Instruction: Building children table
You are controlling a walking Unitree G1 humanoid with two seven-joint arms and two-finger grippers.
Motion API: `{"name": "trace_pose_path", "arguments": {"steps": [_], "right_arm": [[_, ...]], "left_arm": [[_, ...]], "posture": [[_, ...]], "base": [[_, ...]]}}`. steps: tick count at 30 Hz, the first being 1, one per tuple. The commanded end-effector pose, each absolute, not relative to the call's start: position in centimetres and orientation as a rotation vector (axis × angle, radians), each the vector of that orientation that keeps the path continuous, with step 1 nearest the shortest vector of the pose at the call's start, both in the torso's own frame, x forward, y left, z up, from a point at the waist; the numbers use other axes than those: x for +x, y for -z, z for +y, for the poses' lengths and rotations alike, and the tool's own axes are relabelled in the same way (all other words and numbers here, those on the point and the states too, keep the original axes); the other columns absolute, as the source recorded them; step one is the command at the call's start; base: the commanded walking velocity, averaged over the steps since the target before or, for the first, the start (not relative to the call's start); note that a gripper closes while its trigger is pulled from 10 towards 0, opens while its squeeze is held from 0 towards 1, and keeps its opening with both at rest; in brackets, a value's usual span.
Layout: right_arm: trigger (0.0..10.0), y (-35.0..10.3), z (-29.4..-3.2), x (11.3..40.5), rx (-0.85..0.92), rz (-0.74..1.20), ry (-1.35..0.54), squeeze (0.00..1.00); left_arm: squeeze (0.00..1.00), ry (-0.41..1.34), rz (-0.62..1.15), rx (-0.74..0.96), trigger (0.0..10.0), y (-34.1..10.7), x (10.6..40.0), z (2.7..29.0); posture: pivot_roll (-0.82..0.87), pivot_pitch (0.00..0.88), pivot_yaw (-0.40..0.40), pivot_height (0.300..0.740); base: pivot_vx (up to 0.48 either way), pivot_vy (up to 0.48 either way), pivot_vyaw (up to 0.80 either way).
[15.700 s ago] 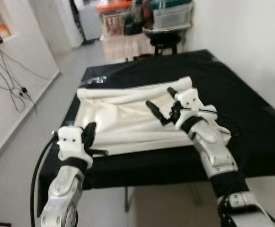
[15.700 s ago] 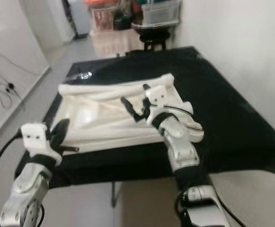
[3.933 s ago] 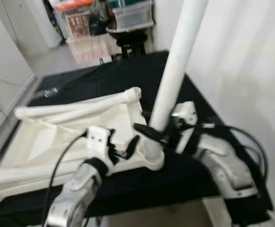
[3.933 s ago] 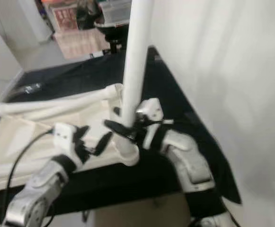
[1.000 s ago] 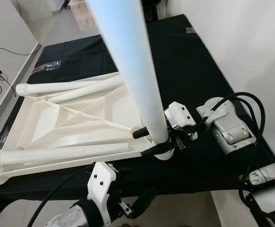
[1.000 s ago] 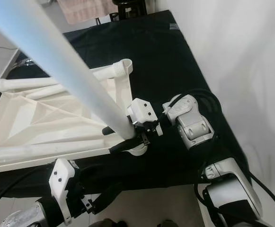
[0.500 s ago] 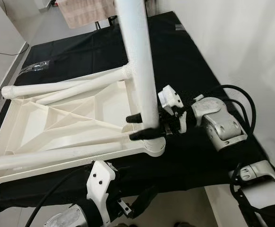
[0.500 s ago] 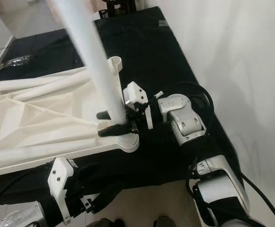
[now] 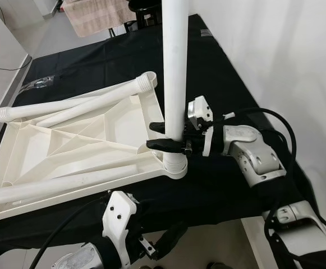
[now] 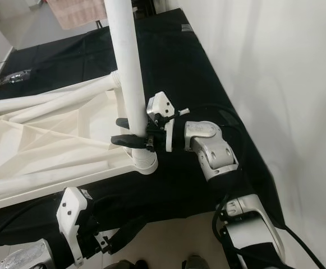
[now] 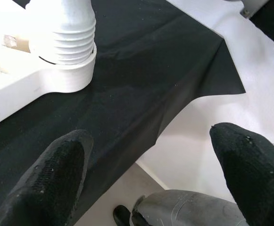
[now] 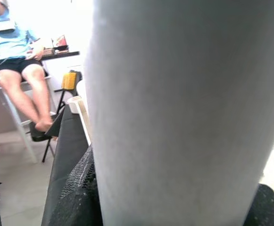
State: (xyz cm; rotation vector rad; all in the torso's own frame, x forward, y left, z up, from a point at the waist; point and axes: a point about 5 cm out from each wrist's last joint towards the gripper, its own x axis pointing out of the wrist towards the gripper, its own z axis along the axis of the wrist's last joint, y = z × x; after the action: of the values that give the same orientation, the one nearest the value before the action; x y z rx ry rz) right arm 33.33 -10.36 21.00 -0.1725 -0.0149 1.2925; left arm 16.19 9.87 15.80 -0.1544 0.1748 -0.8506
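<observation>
The white children's table top [image 9: 67, 143] lies upside down on a black-covered table [image 9: 224, 84]. One white leg [image 9: 174, 67] stands upright, its threaded end [image 11: 61, 42] sitting in the near right corner socket [image 9: 175, 168]. My right gripper [image 9: 150, 136] is shut on this leg just above the socket, and its black fingers [image 12: 75, 197] press against the tube. Three more legs lie on the top, two toward the far edge [image 9: 78, 101] and one along the near edge [image 9: 67, 182]. My left gripper [image 9: 161, 242] hangs open above the table's front edge, fingers [image 11: 56, 179] wide apart.
A white wall [image 9: 297, 67] runs close along the right side of the table. A towel [image 9: 95, 12] and a stool stand beyond the far end. A clear plastic bag [image 9: 39, 83] lies at the far left corner. A seated person [image 12: 14, 47] appears in the right wrist view.
The leg held by my right gripper has swung from a tilt to upright over the corner socket. The left arm has stayed low in front of the table.
</observation>
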Motion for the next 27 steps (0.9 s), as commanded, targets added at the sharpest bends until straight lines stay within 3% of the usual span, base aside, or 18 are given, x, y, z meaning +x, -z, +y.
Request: {"name": "trace_pose_path", "arguments": {"steps": [1, 7, 11, 21, 27], "right_arm": [[10.0, -15.6, -11.4, 32.8, -0.207, 0.235, -1.169, 0.00], [10.0, -14.7, -10.5, 30.6, -0.324, 0.108, -0.999, 0.00], [10.0, -14.3, -10.0, 29.0, -0.420, 0.029, -0.998, 0.00], [10.0, -16.1, -9.8, 28.3, -0.511, 0.028, -1.280, 0.00], [10.0, -18.4, -10.9, 28.6, -0.429, 0.080, -1.552, 0.00]], "left_arm": [[0.00, 0.848, 0.200, -0.134, 10.0, -15.7, 15.9, 10.2], [0.00, 0.847, 0.202, -0.128, 10.0, -15.6, 15.9, 10.2], [0.00, 0.847, 0.200, -0.126, 10.0, -15.5, 15.9, 10.2], [0.00, 0.857, 0.200, -0.117, 10.0, -15.3, 16.2, 10.1], [0.00, 0.851, 0.192, -0.121, 10.0, -15.5, 16.2, 10.1]], "posture": [[0.02, 0.257, 0.148, 0.740], [0.01, 0.248, 0.142, 0.740], [0.01, 0.243, 0.144, 0.740], [0.00, 0.223, 0.142, 0.740], [0.01, 0.237, 0.136, 0.740]], "base": [[0.000, 0.000, 0.00], [0.000, 0.000, 0.00], [0.000, 0.000, 0.00], [0.000, 0.000, 0.00], [0.000, 0.000, 0.00]]}}
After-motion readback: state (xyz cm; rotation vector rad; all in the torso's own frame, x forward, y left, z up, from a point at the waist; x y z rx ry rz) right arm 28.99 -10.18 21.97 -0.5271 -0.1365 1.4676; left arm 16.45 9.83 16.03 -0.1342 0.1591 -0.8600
